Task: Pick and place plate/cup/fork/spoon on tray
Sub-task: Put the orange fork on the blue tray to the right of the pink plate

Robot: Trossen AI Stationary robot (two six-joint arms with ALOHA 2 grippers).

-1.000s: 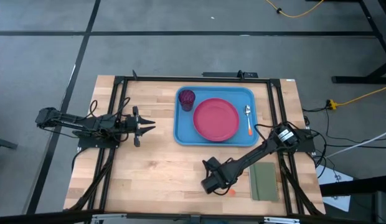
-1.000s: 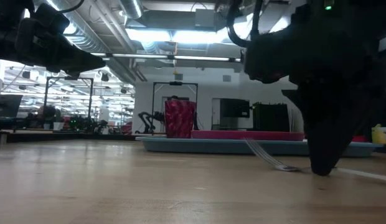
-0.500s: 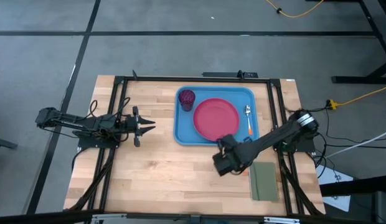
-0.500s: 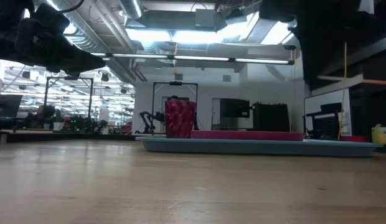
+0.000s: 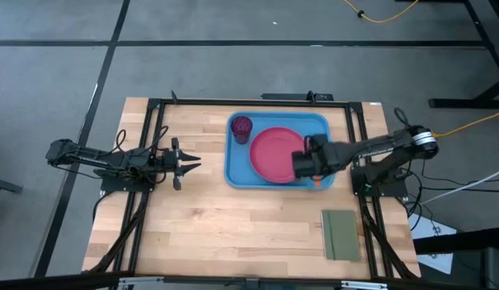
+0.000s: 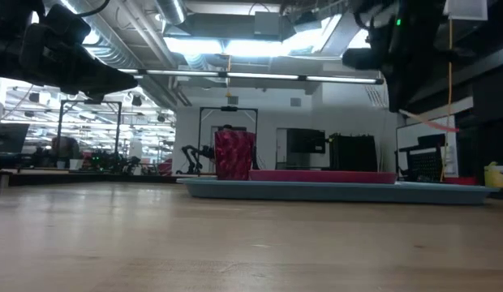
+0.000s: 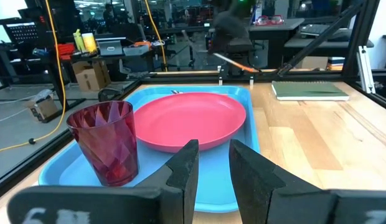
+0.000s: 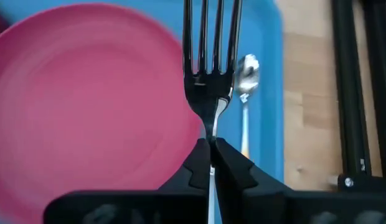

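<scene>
The blue tray [image 5: 233, 165] sits at the table's far middle. It holds the pink-red plate [image 5: 274, 155], the purple cup [image 5: 241, 127] in its far left corner, and the spoon [image 8: 245, 70] along its right side. My right gripper [image 5: 308, 163] hovers over the tray's right part, by the plate's right edge, shut on the fork [image 8: 209, 43]. The fork also shows in the low view [image 6: 430, 123]. My left gripper [image 5: 189, 165] waits open left of the tray, level with the table, facing the plate. My right gripper pinches the fork's metal neck [image 8: 211, 127], just behind the tines, between its two fingertips [image 8: 196, 163]. The fingers come from above. The fork is lifted clear above the tray, tines toward the table's far edge, orange handle end [image 5: 315, 180] toward the near edge.
An olive-green pad [image 5: 340, 234] lies on the wood at the near right. Black frame rails [image 5: 358, 153] run along both sides of the table. The spoon's orange handle [image 8: 244, 146] lies just right of the held fork. Bare wood fills the near half.
My right gripper has risen from the table's near part, by the green pad, and swung toward the far edge to above the tray's right side. The fork, which lay with its tines on the wood, is now lifted clear and carried along.
</scene>
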